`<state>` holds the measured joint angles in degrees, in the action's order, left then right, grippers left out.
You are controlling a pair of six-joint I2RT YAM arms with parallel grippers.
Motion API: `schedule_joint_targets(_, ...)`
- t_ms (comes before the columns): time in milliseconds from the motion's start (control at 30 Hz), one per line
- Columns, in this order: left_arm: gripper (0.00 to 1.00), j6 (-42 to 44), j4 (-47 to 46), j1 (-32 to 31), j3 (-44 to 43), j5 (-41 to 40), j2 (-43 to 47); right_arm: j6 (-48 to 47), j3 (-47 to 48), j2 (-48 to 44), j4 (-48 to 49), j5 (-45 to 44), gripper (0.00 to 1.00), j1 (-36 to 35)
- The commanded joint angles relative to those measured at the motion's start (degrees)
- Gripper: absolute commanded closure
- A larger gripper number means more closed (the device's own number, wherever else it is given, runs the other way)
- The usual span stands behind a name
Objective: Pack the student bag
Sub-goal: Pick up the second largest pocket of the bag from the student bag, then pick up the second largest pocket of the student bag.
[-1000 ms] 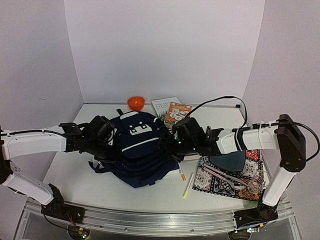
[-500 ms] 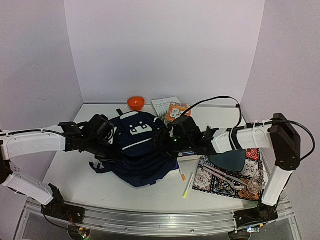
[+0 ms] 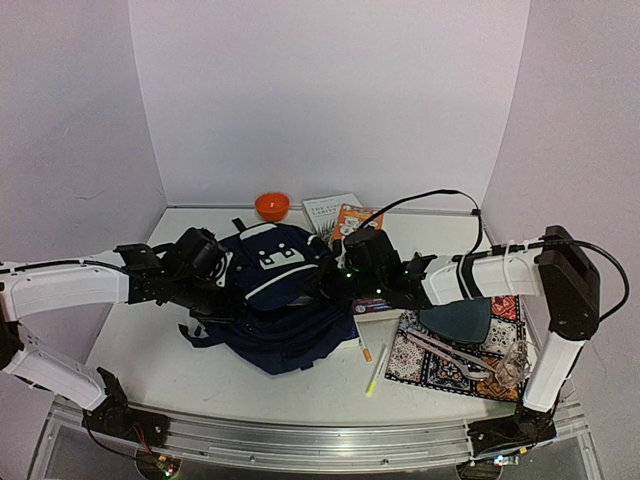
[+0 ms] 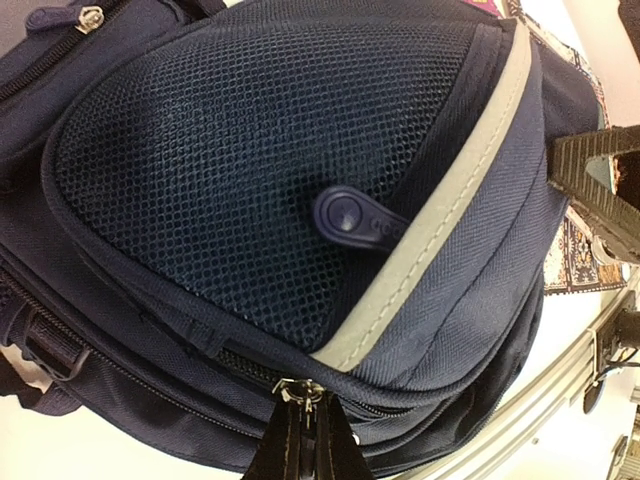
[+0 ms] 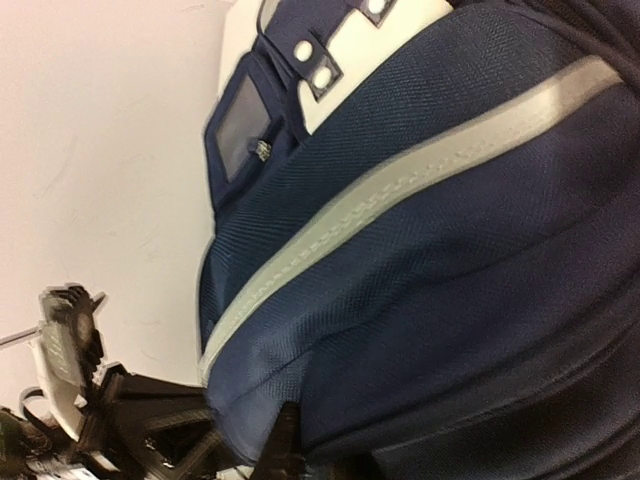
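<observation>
Gripping zipper pull (image 4: 298,390) of student bag (image 4: 250,170), left tool (image 4: 303,425), wrist view only

1. The top external view sits high, above and behind the 2 arm bases. It faces the back wall from far off and takes in the whole table (image 3: 150,350) and the student bag (image 3: 275,290).
2. The left wrist view is very near the bag's mesh pocket and looks across it. The left gripper (image 4: 303,455) is at its bottom edge.
3. The right wrist view is equally near, slightly blurred, and looks along the bag's pale trim.
4. All 3 views share the bag. The left wrist view catches the right gripper (image 4: 592,168) and the patterned mat (image 4: 575,260). The right wrist view catches the left arm (image 5: 120,420).
</observation>
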<state>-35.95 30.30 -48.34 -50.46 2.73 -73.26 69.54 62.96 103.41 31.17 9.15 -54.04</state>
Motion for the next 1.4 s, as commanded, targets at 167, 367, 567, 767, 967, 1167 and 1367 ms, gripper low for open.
schedule_joint_targets(167, 1.0, -0.7, 0.2, -0.4, -0.3, -13.9, 2.7, -4.7, 1.6, -2.1, 2.1, 1.1, 1.0, -0.4)
schedule_joint_targets(367, 0.97, -6.1, 5.4, 1.1, 0.6, -23.2, -0.7, -6.1, 1.0, -3.6, 0.2, 2.7, 1.0, -0.4)
schedule_joint_targets(567, 0.92, -6.5, 5.7, 2.4, 0.4, -24.7, -4.3, -8.3, 3.3, -3.4, -0.8, 4.6, 1.0, -0.4)
schedule_joint_targets(767, 0.56, 0.7, 4.9, 2.2, -3.4, -20.0, -1.5, -10.2, 7.7, -0.7, -2.6, 6.0, 1.0, -0.4)
schedule_joint_targets(967, 0.35, 7.8, 3.1, 1.0, -5.4, -15.3, 6.3, -11.4, 11.1, 1.4, -3.6, 7.0, 1.0, -0.4)
schedule_joint_targets(1167, 0.25, 11.5, -0.9, -5.9, -7.5, -14.0, 5.3, -12.9, 14.0, 3.0, -5.3, 7.7, 1.0, -0.4)
schedule_joint_targets(1367, 0.23, 13.3, -4.2, -9.6, -10.5, -17.2, -1.1, -12.8, 15.0, 3.7, -5.7, 8.3, 1.0, -0.4)
